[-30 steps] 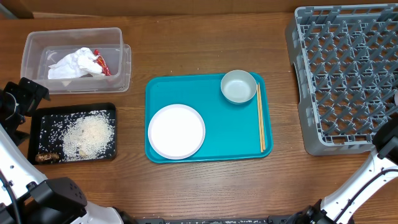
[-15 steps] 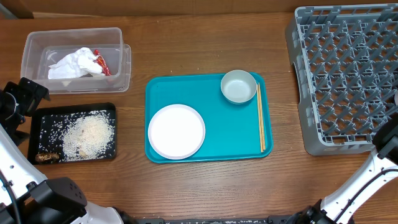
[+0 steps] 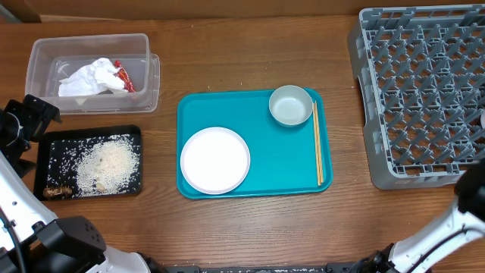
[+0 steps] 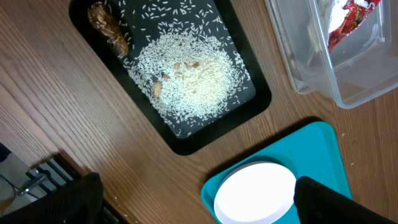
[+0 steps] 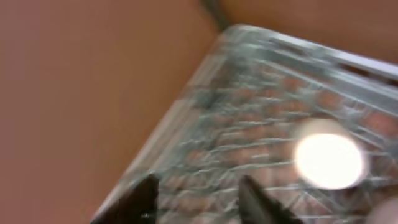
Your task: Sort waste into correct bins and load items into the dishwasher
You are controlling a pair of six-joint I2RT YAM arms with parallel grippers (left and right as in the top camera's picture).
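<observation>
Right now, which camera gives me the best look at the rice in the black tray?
The left wrist view: the rice sits close and sharp, single grains and brown bits visible across the black tray. Overhead shows the whole pile too, but small. The right wrist view shows none of it, only a blurred grey rack.

Left arm (image 3: 15,197) rises from the near-left corner, white links and a black elbow joint (image 3: 72,236), its dark wrist end at the left edge; left gripper (image 4: 196,186) hangs empty, fingers (image 4: 65,199) spread wide (only the two dark tips show in the wrist view). Right arm (image 3: 443,227) comes up from the near-right corner, a white link bending to a black segment at the right edge, its end outside the overhead view. Right gripper (image 5: 199,183) seen only in a blurred wrist view: two dark fingers (image 5: 144,200) apart, nothing gripped between them.
</observation>
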